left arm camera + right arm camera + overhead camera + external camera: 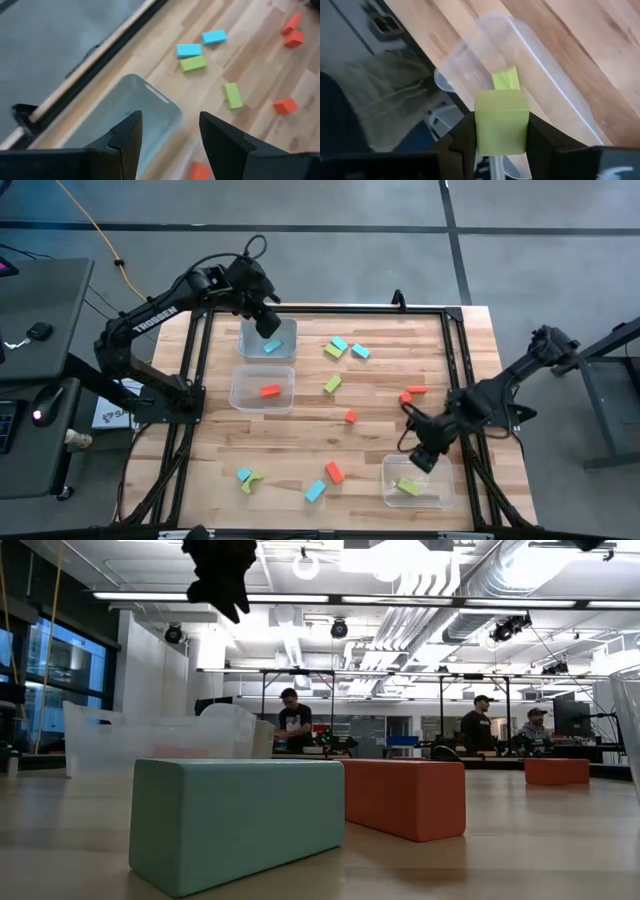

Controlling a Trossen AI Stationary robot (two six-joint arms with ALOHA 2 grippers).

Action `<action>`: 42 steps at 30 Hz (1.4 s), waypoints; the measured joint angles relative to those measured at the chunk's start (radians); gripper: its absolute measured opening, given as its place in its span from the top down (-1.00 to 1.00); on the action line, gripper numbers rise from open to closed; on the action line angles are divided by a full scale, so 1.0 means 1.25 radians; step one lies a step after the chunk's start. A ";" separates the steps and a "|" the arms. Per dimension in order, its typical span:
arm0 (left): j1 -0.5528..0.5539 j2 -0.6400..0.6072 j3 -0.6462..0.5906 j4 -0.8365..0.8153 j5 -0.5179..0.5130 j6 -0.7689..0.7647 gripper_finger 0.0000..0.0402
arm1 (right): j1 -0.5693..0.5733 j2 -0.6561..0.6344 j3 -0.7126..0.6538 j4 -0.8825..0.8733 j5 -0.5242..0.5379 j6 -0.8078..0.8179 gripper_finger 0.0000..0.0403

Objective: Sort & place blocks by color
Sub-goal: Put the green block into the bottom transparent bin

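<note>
Cyan, red and green blocks lie scattered on the wooden table. My left gripper is open and hovers over the far-left clear bin, which holds one cyan block. The middle bin holds a red block. My right gripper is shut on a green block above the near-right bin, where another green block lies on the floor. A green arch rests beside a cyan block. My right gripper pinches the green block between its two fingers, one on each of its side faces. The fingers come from above, pointing down. The block is lifted clear over the near-right bin's open top.
Loose blocks: a cyan, green and cyan group, a green one, red ones, and a red and a cyan near the front edge. In the low view, cyan and red blocks stand close. People stand beyond the table.
</note>
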 joint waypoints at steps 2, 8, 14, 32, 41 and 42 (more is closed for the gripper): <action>-0.020 0.000 -0.001 0.000 0.000 -0.014 0.13 | 0.023 0.022 0.000 -0.001 0.000 0.006 0.47; -0.092 0.000 -0.001 0.001 0.000 -0.041 0.13 | 0.082 0.097 0.000 -0.004 0.000 0.043 0.45; -0.149 0.000 -0.001 0.001 0.000 -0.052 0.13 | 0.117 0.177 0.000 -0.002 -0.003 0.058 0.45; -0.198 0.000 -0.001 0.001 -0.001 -0.061 0.13 | 0.140 0.344 0.000 0.029 -0.037 0.108 0.44; -0.198 0.000 -0.001 0.001 -0.001 -0.064 0.13 | 0.140 0.386 0.000 0.039 -0.036 0.112 0.43; -0.198 0.000 -0.001 0.001 -0.001 -0.064 0.13 | 0.140 0.391 0.000 0.039 -0.036 0.113 0.43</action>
